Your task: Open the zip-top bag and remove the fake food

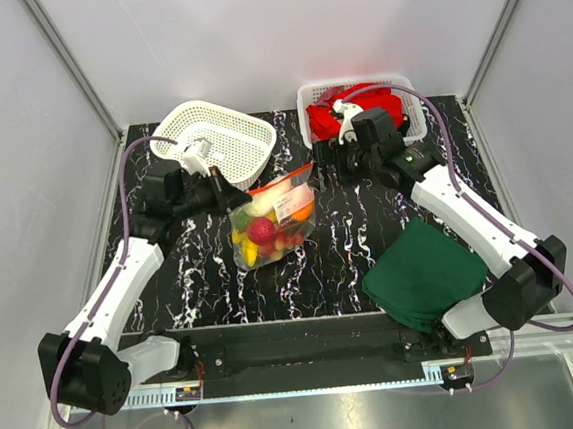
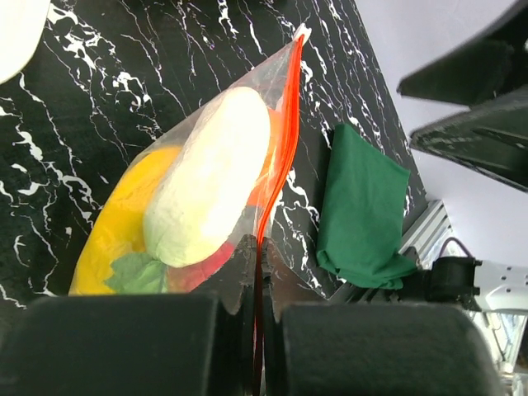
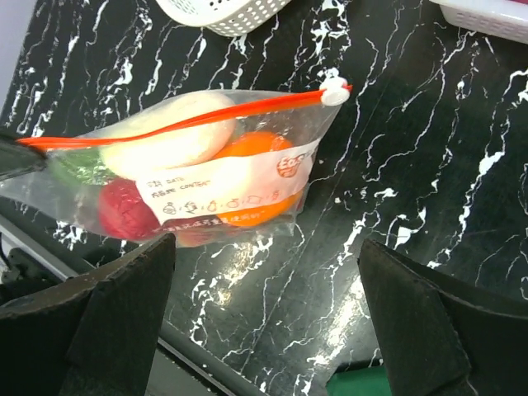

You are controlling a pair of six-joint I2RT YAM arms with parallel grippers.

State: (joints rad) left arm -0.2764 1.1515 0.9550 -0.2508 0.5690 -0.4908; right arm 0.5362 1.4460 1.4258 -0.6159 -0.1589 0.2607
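Note:
The clear zip-top bag [image 1: 272, 218] hangs from my left gripper above the middle of the table with its orange-red zip strip [image 3: 177, 124] closed; the white slider [image 3: 334, 91] sits at the strip's far end. Fake food fills it: a pale white piece [image 2: 210, 177], a yellow piece [image 2: 124, 223], a green bit [image 2: 136, 272], an orange [image 3: 256, 144] and a red fruit [image 3: 124, 210]. My left gripper [image 2: 260, 268] is shut on the zip strip at the bag's left corner [image 1: 235, 194]. My right gripper [image 3: 268, 305] is open and empty, hovering by the bag's slider end [image 1: 327, 161].
A white basket [image 1: 215, 140] stands tilted at the back left. Another white basket [image 1: 409, 103] at the back right holds a red cloth [image 1: 333, 115]. A dark green folded cloth [image 1: 422, 273] lies at the front right, also in the left wrist view [image 2: 359, 206].

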